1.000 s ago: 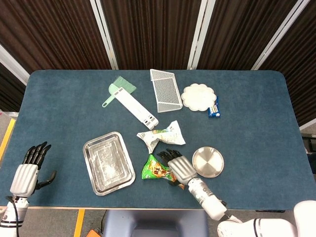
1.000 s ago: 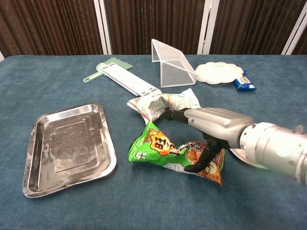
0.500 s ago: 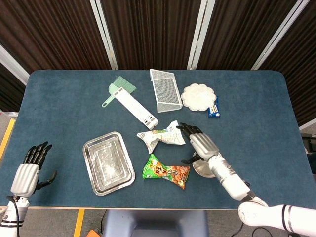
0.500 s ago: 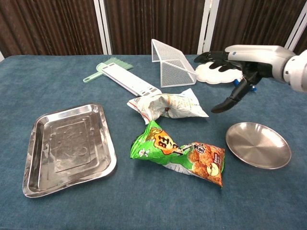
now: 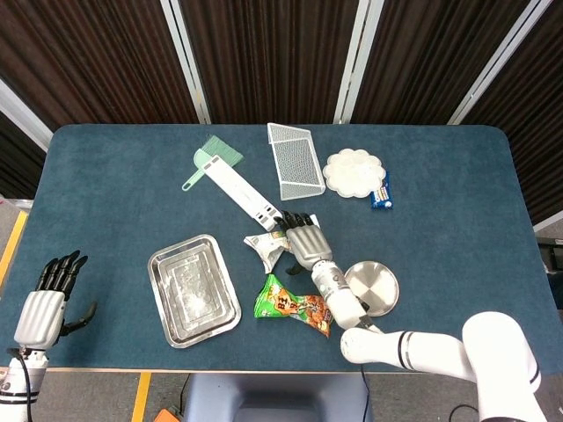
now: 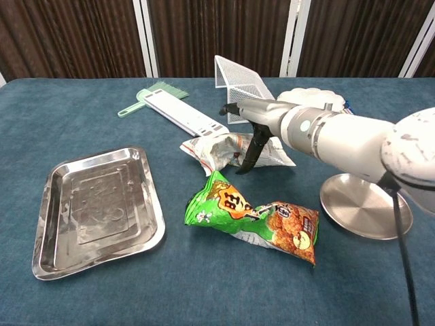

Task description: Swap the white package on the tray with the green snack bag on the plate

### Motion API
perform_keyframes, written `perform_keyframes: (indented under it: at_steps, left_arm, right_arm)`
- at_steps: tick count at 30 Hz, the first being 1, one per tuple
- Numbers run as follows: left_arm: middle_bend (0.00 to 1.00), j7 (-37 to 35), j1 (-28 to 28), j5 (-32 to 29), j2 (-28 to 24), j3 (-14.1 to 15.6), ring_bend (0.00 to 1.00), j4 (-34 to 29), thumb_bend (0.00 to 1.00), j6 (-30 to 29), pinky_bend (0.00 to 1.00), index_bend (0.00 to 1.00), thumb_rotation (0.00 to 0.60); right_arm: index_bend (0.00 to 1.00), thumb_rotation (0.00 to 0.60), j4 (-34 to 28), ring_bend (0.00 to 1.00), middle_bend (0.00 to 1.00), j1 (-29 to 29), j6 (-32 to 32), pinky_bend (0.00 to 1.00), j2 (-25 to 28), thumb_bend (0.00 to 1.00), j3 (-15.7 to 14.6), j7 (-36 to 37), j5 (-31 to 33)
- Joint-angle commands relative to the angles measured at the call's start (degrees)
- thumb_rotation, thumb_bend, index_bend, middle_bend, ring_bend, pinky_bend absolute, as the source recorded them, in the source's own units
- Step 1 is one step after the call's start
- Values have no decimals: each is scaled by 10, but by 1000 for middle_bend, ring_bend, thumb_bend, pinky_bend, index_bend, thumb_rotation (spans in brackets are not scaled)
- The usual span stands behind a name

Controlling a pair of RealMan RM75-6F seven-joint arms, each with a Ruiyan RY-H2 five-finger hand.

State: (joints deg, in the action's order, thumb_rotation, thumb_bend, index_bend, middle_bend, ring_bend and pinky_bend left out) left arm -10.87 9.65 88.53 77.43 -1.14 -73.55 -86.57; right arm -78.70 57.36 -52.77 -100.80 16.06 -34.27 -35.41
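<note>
Dark curtains (image 5: 264,53) (white-framed), blue table (image 5: 457,229)

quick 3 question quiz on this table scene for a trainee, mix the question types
1. True or false: the green snack bag lies on the round plate.
2. Which thing is the right hand over: A the white package, B the metal tray, C the green brush?
3. Fill in: the left hand holds ____.

Key: 1 false; 2 A; 3 nothing.

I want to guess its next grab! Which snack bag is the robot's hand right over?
The white bag. The right hand hangs over it with fingers spread, while the green chip bag lies nearer the table's front edge, untouched.
</note>
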Motion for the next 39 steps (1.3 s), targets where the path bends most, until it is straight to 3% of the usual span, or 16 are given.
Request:
perform_keyframes:
  at_steps: [1,3,6,10,14,18,21,25,31,33,35,37,38,39]
  left_arm:
    - [0,2,0,0,1,-1,0,0,361,2,0,0,600]
    - [0,3,0,-1,1,-1,0,1,361,3,0,0,600]
    - [0,5,0,-1,1,-2,0,1,361,4,0,0,600]
    - [0,7,0,0,1,-2,0,0,361,6,0,0,600]
    - [0,10,-1,4,0,-2,0,-3,361,2,0,0,600]
    - [0,17,-2,10,1,1,0,-7,361,-1,0,0,600]
    - [0,23,-3,13,3,4,0,-10,361,1,0,0,600]
    - [0,31,-2,19,7,8,0,-14,362,4,0,0,600]
    - [0,41,-1,23,9,13,0,-16,362,10,0,0,600]
    - [0,44,-1,23,9,14,0,-16,362,13,0,0,600]
    - [0,45,0,25,8,15,0,-18,363,16,0,0,600]
    - [0,38,6,33,1,23,0,-24,363,28,0,0,600]
    - [0,27,9,38,-5,28,0,-32,363,36,0,0,600]
    - [0,12,16,47,-16,36,0,-44,362,49,0,0,600]
  right_arm:
    - [512,600,80,372,439,15,-25,539,-60,249,0,-4,-6]
    - [709,600,102,568,596,14,-33,733,-73,297,-3,1,-22]
    - [833,600,115,710,704,4,-47,861,-76,333,-7,12,-46]
    - [867,600,87,738,730,-20,-71,877,-51,345,-7,39,-82]
    - [873,600,-13,744,734,-65,-126,877,13,344,-16,55,-122]
    - [873,600,-147,744,734,-118,-168,878,113,345,-51,35,-152]
    - [870,600,-204,744,734,-149,-170,876,172,345,-87,30,-166]
    - [857,600,-210,737,734,-176,-141,865,209,344,-115,64,-170]
    - [832,600,-119,725,734,-199,-80,844,182,341,-137,136,-182]
    - [789,600,-91,705,734,-205,-61,829,171,341,-139,172,-200]
    - [606,600,-79,623,693,-209,-46,775,170,341,-142,199,-222]
    - [354,600,-72,493,557,-210,-26,656,177,341,-148,217,-240]
    - [182,600,-74,371,416,-208,-11,555,184,337,-152,222,-243]
    - [104,600,-81,283,326,-206,6,494,197,330,-154,233,-249]
